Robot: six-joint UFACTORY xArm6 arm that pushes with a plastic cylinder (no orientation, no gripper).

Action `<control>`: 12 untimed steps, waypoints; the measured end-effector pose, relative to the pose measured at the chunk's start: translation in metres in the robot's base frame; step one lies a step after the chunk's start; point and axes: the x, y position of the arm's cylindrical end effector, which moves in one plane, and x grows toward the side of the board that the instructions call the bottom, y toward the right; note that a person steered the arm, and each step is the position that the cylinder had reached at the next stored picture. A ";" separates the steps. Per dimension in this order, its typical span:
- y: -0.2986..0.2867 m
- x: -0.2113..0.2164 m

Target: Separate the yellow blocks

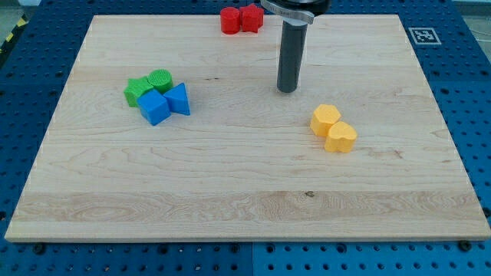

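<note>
Two yellow blocks touch each other right of the board's middle: a yellow hexagon-like block [325, 119] and, just to its lower right, a rounded yellow block [341, 137]. My tip [287, 90] rests on the board above and to the left of the yellow pair, a short gap away, touching neither block.
Two red blocks [241, 19] sit together at the view's top edge, left of the rod. On the left, two green blocks [149, 85] and two blue blocks [165, 103] form a tight cluster. The wooden board [245, 199] lies on a blue perforated table.
</note>
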 end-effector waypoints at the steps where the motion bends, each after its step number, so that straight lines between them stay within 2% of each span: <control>1: -0.002 0.008; 4: 0.006 0.078; 5: 0.030 0.088; 7: 0.032 0.089; 10: 0.086 0.093; 11: 0.091 0.063; 12: 0.091 0.058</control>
